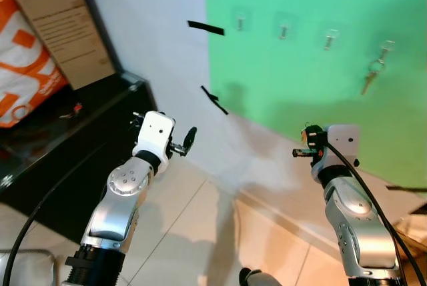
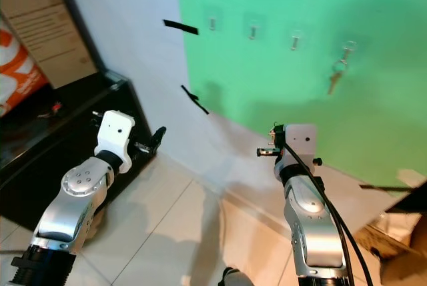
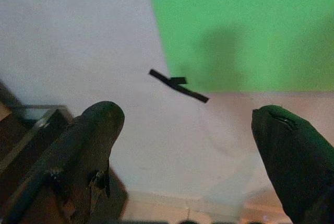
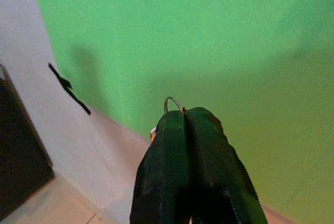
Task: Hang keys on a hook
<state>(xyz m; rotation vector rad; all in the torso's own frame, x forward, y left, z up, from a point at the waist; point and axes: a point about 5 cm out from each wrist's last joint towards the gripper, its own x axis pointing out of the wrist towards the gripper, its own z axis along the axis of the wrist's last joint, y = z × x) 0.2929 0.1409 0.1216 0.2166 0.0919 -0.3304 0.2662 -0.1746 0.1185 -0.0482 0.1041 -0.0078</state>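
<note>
While the green panel (image 1: 320,79) spans the wall, its row of hooks (image 1: 283,30) carries one key set (image 1: 375,71) at the far right. Below it, the right gripper (image 4: 183,117) is pressed together, pinching what looks like a key ring (image 4: 172,101). Left of the panel, the left gripper (image 3: 188,125) hangs spread wide.

Bright, even indoor light across the head views, sharp throughout. Soft arm shadows thrown forward onto the green panel (image 1: 320,66) and the white wall (image 1: 153,33). Faint sheen on the floor tiles (image 1: 187,226). Softer and grainier in the wrist views, with the near black fingers (image 3: 88,145) blurred, dark and out of focus.
</note>
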